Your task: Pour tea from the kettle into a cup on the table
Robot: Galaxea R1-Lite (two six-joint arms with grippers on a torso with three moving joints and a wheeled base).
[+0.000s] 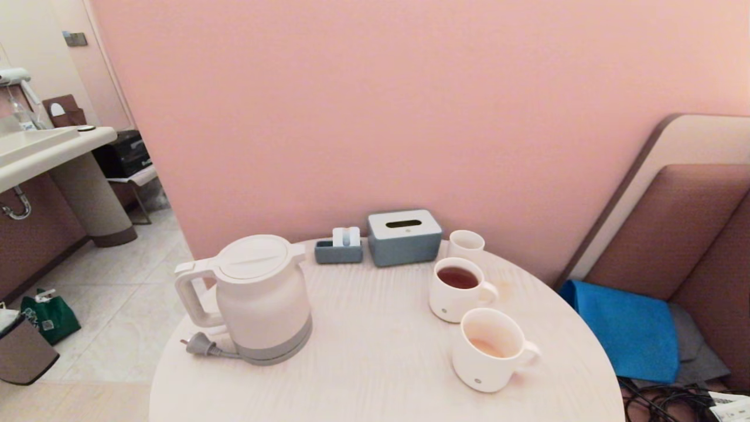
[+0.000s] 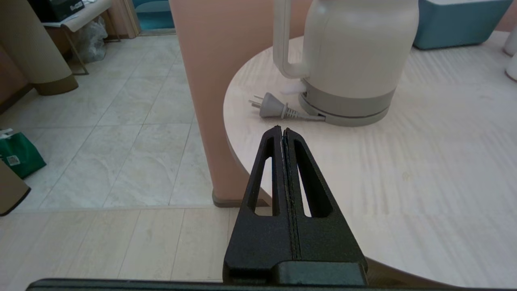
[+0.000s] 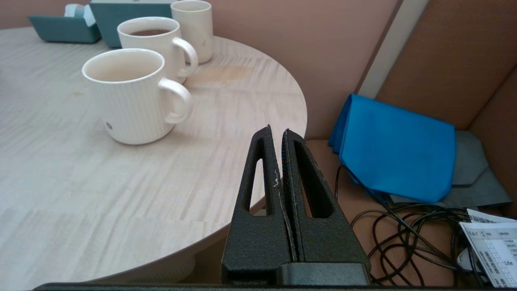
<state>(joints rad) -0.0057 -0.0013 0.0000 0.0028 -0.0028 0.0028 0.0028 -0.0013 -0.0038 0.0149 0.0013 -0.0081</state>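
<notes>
left wrist view: left gripper level, fingers together.

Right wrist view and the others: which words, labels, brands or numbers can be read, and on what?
"Lite": on the printed paper sheet beside the cables; the rest of its print is too small to read.
Small grey dot mark on the cup: no legible text.
Label on the green bag: too blurred to read.
Kettle: no text visible.
</notes>
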